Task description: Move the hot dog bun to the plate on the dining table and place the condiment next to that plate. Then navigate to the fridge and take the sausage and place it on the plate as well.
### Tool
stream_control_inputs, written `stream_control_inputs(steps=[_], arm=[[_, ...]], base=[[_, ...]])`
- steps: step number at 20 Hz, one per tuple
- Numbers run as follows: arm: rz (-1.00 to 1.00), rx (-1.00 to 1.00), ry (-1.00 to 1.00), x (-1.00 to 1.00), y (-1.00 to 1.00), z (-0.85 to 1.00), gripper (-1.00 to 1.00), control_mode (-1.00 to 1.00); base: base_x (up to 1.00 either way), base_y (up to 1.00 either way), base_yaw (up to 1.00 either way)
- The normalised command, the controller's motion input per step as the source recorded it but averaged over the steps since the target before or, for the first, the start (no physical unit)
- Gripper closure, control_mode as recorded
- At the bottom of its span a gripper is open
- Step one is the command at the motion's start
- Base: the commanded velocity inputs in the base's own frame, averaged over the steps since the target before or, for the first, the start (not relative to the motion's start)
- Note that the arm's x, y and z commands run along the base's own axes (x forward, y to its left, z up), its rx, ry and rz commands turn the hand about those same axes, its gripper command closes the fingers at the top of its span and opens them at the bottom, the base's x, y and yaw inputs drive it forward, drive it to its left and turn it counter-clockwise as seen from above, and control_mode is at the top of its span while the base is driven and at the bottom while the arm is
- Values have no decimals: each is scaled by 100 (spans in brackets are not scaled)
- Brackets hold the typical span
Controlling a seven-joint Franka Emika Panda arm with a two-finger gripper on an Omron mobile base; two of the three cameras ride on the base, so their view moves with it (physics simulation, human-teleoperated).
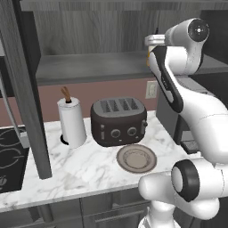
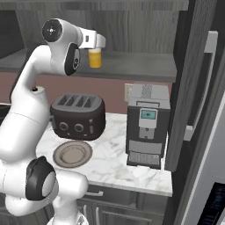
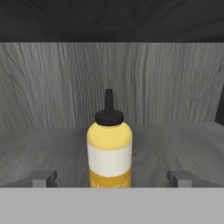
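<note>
Yellow condiment bottle (image 3: 109, 144) upright on grey shelf (image 3: 175, 144), dead ahead at 12 o'clock. Your hand (image 3: 112, 178) is wide, empty, fingertips (image 3: 43, 178) flanking it. Push straight in, stay level, clamp the white label band, not the nozzle.

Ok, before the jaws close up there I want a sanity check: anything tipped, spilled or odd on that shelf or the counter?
Nothing stands out. The yellow squeeze bottle with a black nozzle stands upright on the grey wooden shelf, no spill around it.
</note>
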Motion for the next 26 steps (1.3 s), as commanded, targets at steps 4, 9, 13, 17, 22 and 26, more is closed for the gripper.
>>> stream_control_inputs(steps=[4,9,13,17,22,26], arm=[[0,-3,0,25,-2,-20,-100,-100],[0,0,0,30,0,-7,-100,-100],[0,0,0,34,0,-3,-100,-100],[0,0,0,36,0,-4,-100,-100],[0,0,0,28,0,-6,-100,-100],[0,0,0,24,0,-9,100,-100]], base=[[0,0,0],[0,0,0],[0,0,0],[0,0,0],[0,0,0],[0,0,0]])
